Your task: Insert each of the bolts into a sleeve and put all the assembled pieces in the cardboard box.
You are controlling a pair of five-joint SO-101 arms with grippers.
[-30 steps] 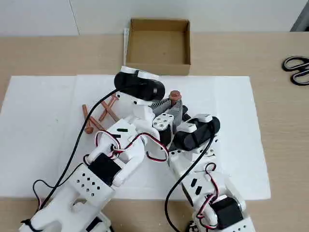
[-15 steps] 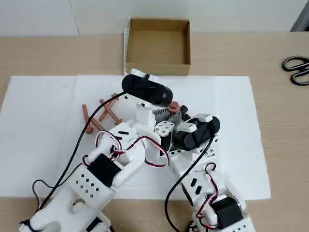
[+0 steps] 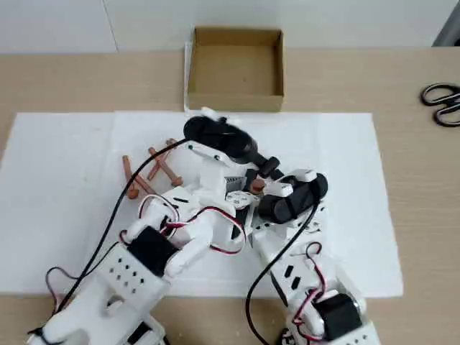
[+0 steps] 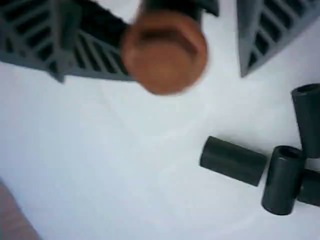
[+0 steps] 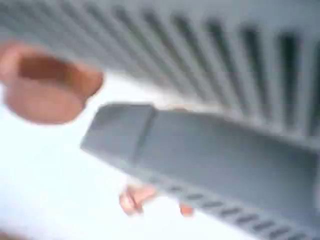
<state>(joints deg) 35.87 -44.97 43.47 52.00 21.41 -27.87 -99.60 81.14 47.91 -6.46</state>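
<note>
A light wooden table (image 3: 402,79) is running up to a plain white wall (image 3: 323,21) at its far edge. A large white rectangular sheet (image 3: 57,215) is covering its middle, and black-handled scissors (image 3: 442,100) are lying on bare wood apart from it.

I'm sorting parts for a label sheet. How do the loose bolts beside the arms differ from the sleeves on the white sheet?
The bolts are copper-brown; the sleeves are black. Each bolt is a thin shaft with a wider head; each sleeve is a short plain tube. The bolts lie crossed over one another; the sleeves lie bunched side by side. Both rest on the white sheet.
</note>
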